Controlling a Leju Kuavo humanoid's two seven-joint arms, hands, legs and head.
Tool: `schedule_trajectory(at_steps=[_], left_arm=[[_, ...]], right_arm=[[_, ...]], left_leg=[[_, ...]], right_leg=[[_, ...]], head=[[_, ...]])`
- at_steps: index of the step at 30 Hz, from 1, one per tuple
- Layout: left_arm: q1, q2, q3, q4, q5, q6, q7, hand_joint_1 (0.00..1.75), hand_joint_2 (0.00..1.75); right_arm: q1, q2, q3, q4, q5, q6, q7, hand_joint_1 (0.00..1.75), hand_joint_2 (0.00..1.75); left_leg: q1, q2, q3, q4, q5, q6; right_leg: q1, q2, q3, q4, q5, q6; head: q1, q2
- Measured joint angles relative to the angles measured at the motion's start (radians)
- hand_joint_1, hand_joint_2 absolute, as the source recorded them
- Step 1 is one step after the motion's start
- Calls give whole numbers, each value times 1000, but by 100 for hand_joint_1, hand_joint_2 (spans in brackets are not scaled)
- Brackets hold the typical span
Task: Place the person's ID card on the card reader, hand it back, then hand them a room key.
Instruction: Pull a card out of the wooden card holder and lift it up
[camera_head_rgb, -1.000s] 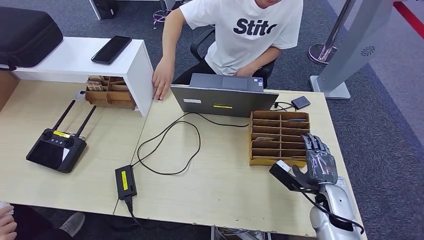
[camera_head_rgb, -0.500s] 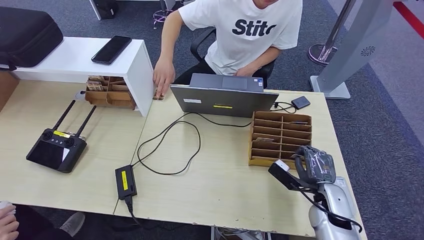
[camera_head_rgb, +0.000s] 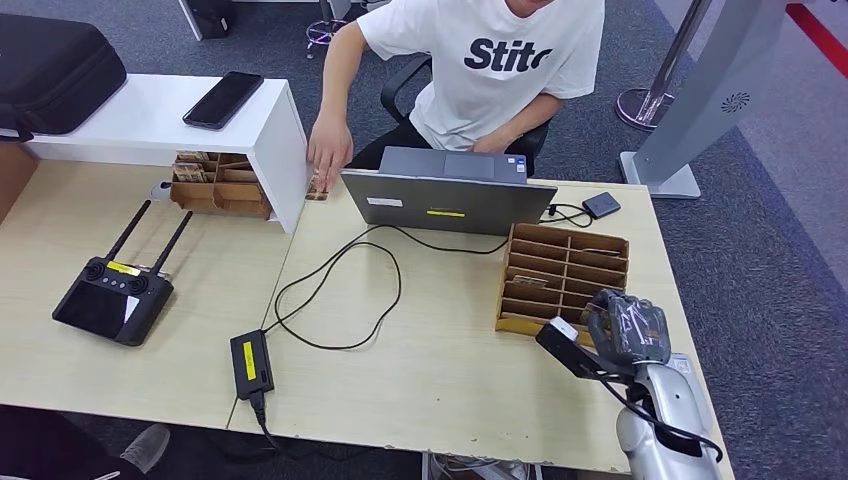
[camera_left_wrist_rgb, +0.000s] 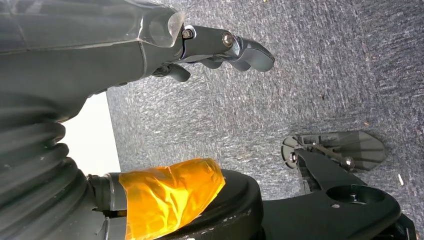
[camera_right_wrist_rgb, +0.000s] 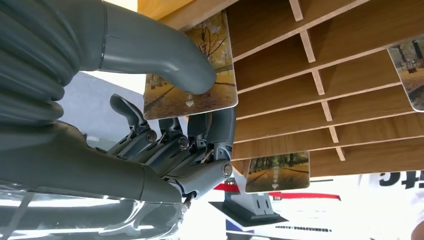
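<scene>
The right robot hand (camera_right_wrist_rgb: 170, 145) pinches a room key (camera_right_wrist_rgb: 192, 85) between thumb and fingers at the rack (camera_head_rgb: 560, 280), the card's long axis running into its slot. The person (camera_head_rgb: 480, 70) sits well beyond, across the tabletop (camera_head_rgb: 420, 360). The left robot hand (camera_left_wrist_rgb: 220, 47) hangs released.

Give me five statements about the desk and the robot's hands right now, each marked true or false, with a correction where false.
1. The right hand pinches a card at the wooden slotted rack. True.
2. The laptop lies closed flat. False: it stands open, its back toward the robot.
3. A phone lies on the white shelf. True.
4. The left hand holds a card. False: it holds nothing, hanging over grey carpet.
5. The remote controller sits right of the rack. False: it lies far to the left of it.
</scene>
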Motion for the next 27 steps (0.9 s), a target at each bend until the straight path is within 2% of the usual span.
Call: schedule_trajectory(at_steps=[12, 22, 27], left_arm=[[0, 0, 0, 0, -1, 0, 0, 0, 175], [1, 0, 0, 0, 21, 0, 0, 0, 175], [1, 0, 0, 0, 17, 0, -2, 0, 175]], right_arm=[[-14, 0, 1, -85, 3, 1, 1, 158, 175], [-18, 0, 64, -406, -16, 38, -2, 155, 175], [-26, 0, 100, -526, -43, 66, -9, 169, 175]], left_leg=[[0, 0, 0, 0, 0, 0], [0, 0, 0, 0, 0, 0], [0, 0, 0, 0, 0, 0]], right_leg=[[0, 0, 0, 0, 0, 0], [0, 0, 0, 0, 0, 0], [0, 0, 0, 0, 0, 0]], head=[[0, 0], [0, 0], [0, 0]])
